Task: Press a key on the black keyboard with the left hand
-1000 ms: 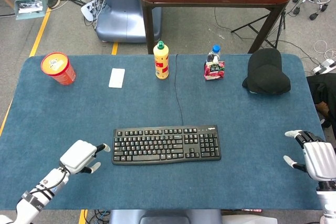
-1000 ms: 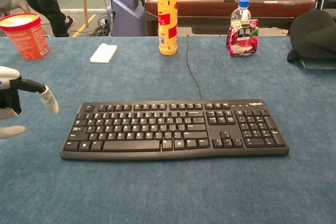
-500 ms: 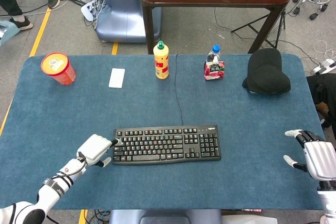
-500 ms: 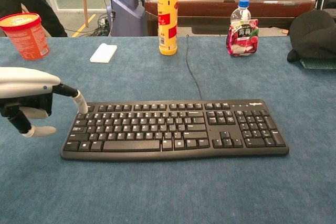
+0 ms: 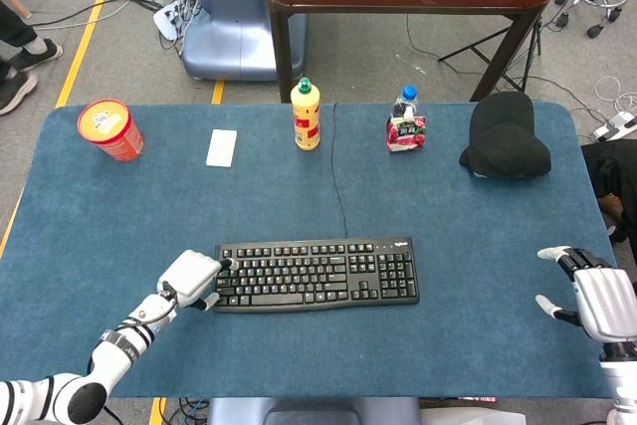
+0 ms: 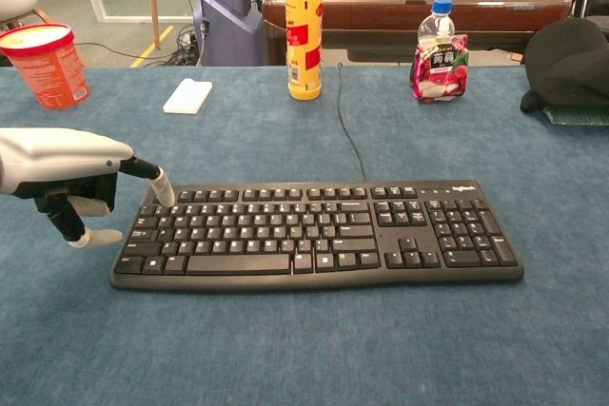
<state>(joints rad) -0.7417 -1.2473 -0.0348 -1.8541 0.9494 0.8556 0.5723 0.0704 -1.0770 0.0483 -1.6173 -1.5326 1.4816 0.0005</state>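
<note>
The black keyboard [image 5: 317,273] [image 6: 319,233] lies flat near the table's front middle, its cable running toward the back. My left hand [image 5: 191,279] [image 6: 67,173] sits at the keyboard's left end, one finger stretched out with its tip [image 6: 164,191] on a key in the top-left corner, the other fingers curled under. My right hand [image 5: 597,302] is held above the table's right edge, far from the keyboard, fingers apart and holding nothing; the chest view does not show it.
Along the back of the table stand a red cup [image 5: 110,129] [image 6: 44,63], a white pad [image 5: 222,147] [image 6: 187,96], a yellow bottle [image 5: 306,113] [image 6: 304,29], a small drink bottle [image 5: 406,120] [image 6: 439,52] and a black cap [image 5: 506,138] [image 6: 569,62].
My left hand has moved right from the bare cloth to the keyboard's left end, and its outstretched fingertip now lies on a top-left key. The right hand has stayed still.
</note>
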